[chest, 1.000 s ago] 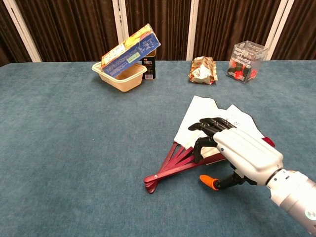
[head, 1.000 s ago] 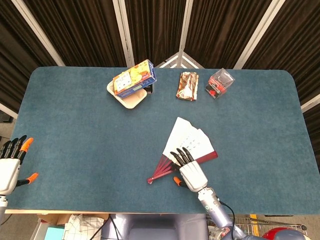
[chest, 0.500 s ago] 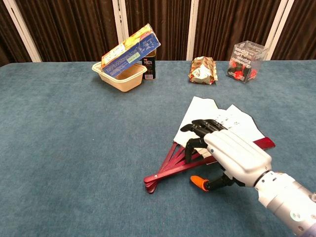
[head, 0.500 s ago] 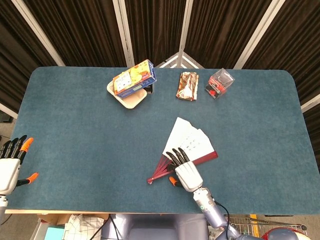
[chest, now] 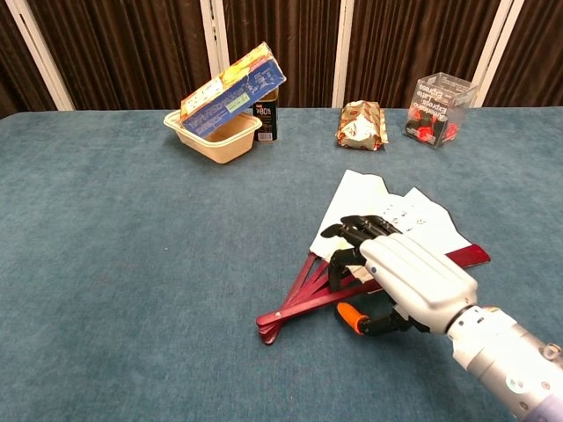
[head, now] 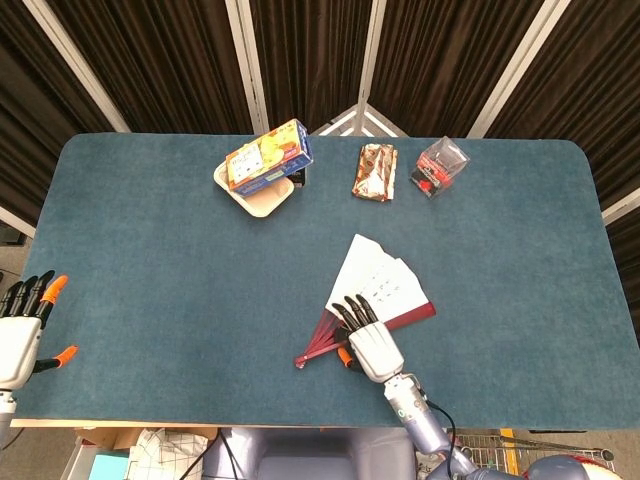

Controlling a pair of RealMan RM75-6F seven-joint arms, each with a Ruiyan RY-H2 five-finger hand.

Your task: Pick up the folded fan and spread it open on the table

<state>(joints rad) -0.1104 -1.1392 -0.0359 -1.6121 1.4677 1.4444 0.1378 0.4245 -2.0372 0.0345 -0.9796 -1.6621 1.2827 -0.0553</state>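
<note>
Here, partly spread fan (head: pixel 375 290) lying flat on blue surface (head: pixel 150 260), right hand (head: pixel 375 348) resting on its ribs.

Readable print scarce: "80" on dark can (chest: pixel 266 117) behind tan tray (chest: pixel 214 138); colourful box (chest: pixel 232 90) leaning in that tray, its lettering too small to read, likewise on brown packet (chest: pixel 361 123) and clear box (chest: pixel 439 106). Fan near front edge, right of centre. Dark fingers (chest: pixel 356 230) curled down onto red ribs and lower edge of white paper leaf, pressing rather than gripping; orange-tipped thumb beside lowest rib. Pivot end pointing front-left, paper leaf fanning toward back-right; long axis diagonal. Left hand (head: pixel 22 330) well apart at front-left edge, fingers spread, holding nothing.
</note>
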